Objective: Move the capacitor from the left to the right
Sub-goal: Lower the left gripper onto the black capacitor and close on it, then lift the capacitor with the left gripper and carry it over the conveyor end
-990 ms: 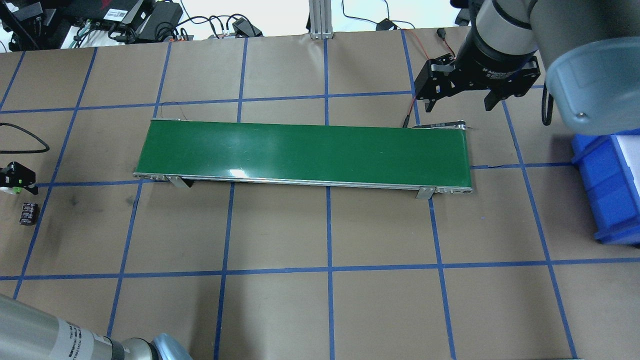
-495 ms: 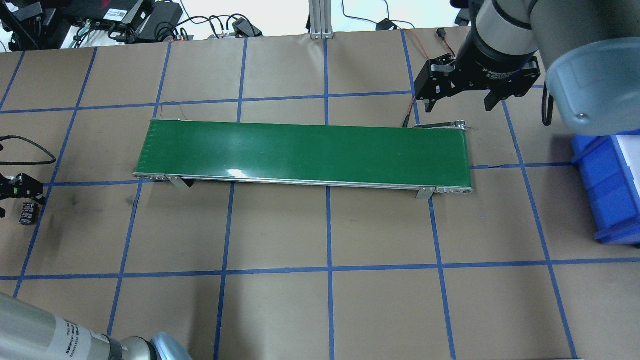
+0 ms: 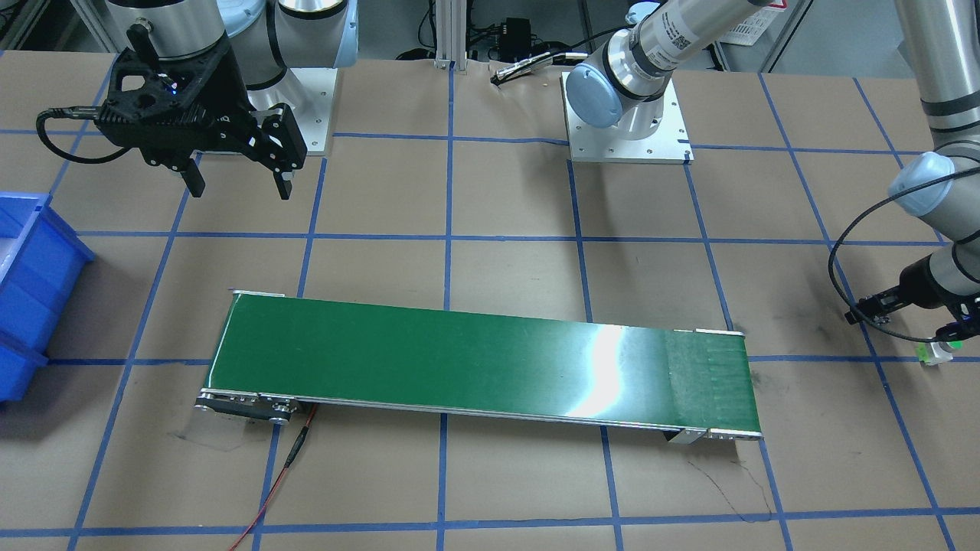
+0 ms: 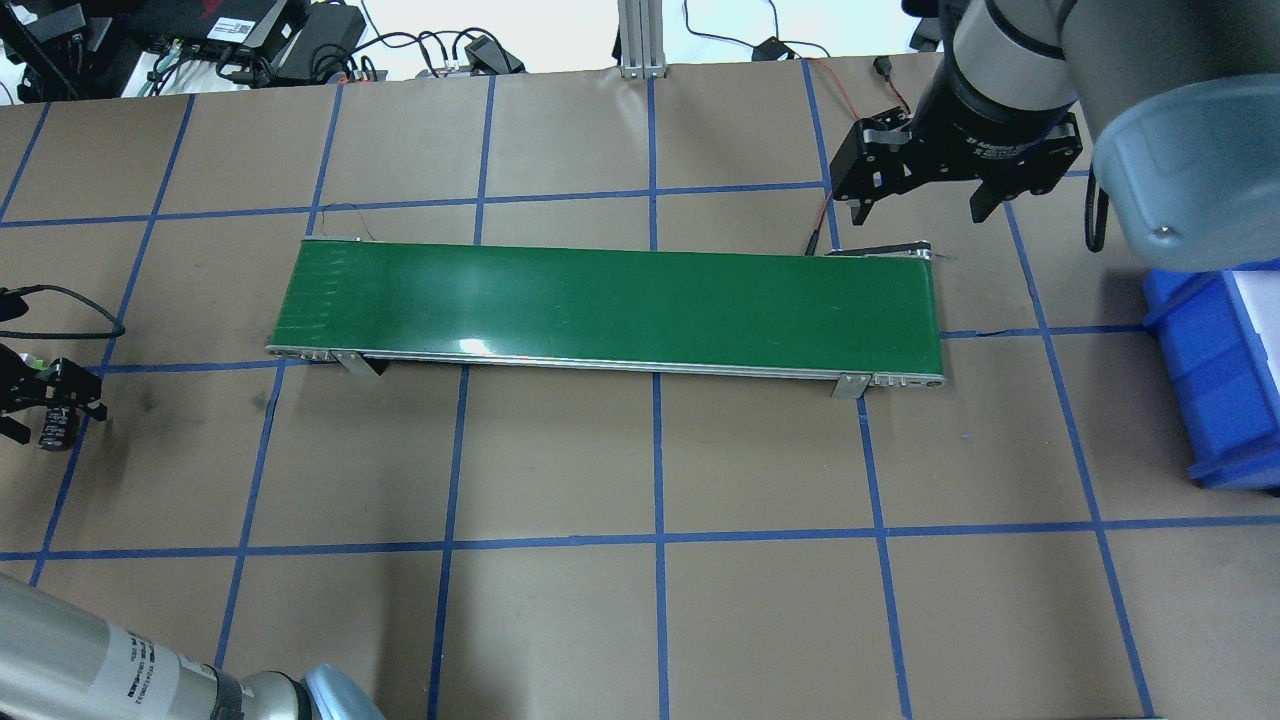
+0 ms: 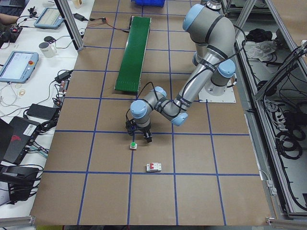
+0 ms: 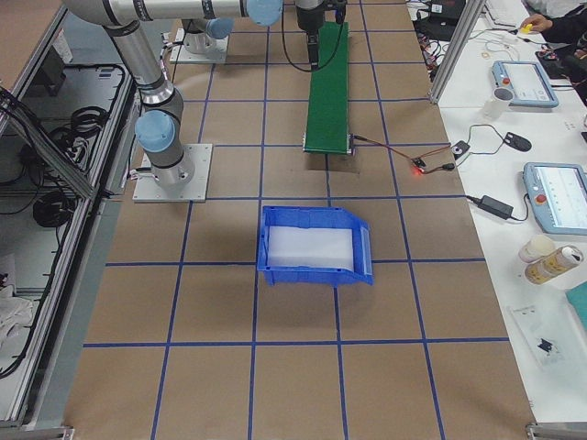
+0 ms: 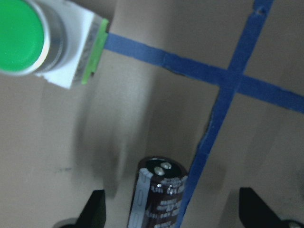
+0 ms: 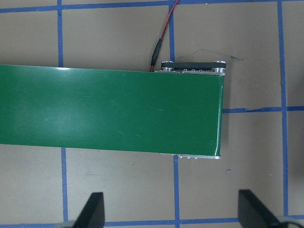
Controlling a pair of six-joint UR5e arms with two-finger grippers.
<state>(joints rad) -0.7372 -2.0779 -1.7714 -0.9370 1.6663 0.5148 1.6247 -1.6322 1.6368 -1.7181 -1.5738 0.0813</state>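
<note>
The capacitor (image 7: 159, 194), a small dark cylinder with a pale stripe, lies on its side on the brown table next to a blue tape line. It also shows at the far left of the overhead view (image 4: 55, 430). My left gripper (image 7: 173, 211) is open and low over it, one finger on each side, not touching. It shows at the overhead view's left edge (image 4: 50, 412). My right gripper (image 4: 920, 208) is open and empty, held above the table behind the right end of the green belt (image 4: 610, 305).
A white button with a green cap (image 7: 28, 40) stands just beyond the capacitor. A white boxy block (image 5: 153, 166) lies further out. A blue bin (image 4: 1215, 370) sits at the table's right. A red wire (image 8: 161, 35) runs from the belt's right end.
My left gripper has moved down toward the capacitor. The right arm has barely moved.
</note>
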